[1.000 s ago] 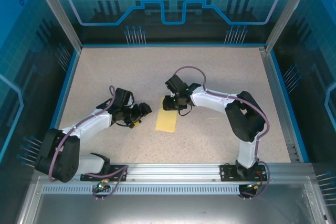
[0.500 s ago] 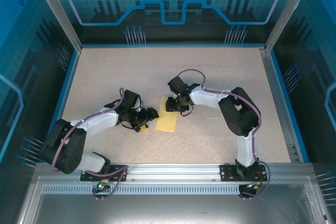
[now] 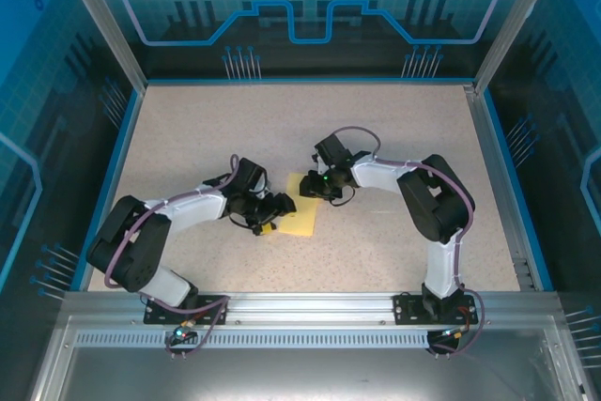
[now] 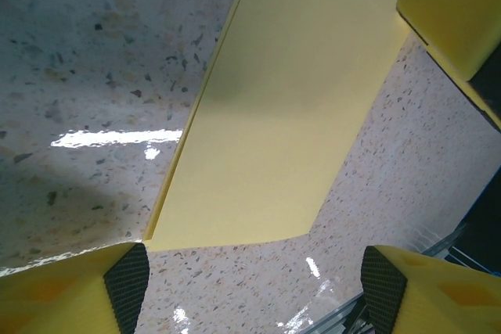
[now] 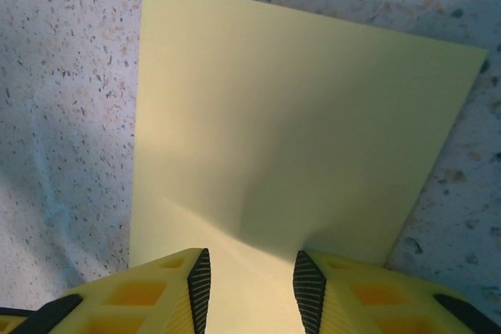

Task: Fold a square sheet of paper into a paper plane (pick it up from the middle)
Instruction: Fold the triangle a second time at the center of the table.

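The yellow sheet of paper [image 3: 302, 220] lies flat on the speckled table as an upright rectangle, narrower than a square. Its left side shows a doubled edge in the left wrist view. My left gripper [image 3: 278, 206] sits low at the sheet's left edge. It is open wide, and the paper [image 4: 290, 115] lies just ahead of its jaws [image 4: 254, 283], untouched. My right gripper [image 3: 315, 187] is at the sheet's far end. It is open, its two pads [image 5: 198, 283] down on the paper [image 5: 297, 115], which humps up slightly between them. One of the right gripper's yellow fingers [image 4: 450, 13] shows in the left wrist view.
The speckled table [image 3: 394, 129] is ringed by a blue rim [image 3: 496, 176] and clear enclosure walls. An aluminium rail [image 3: 310, 305] with both arm bases runs along the near edge. Open tabletop lies behind and to either side of the paper.
My left gripper has swung right, from well left of the paper to its left edge. The right gripper has shifted slightly right along the far end. The sheet has hardly moved.
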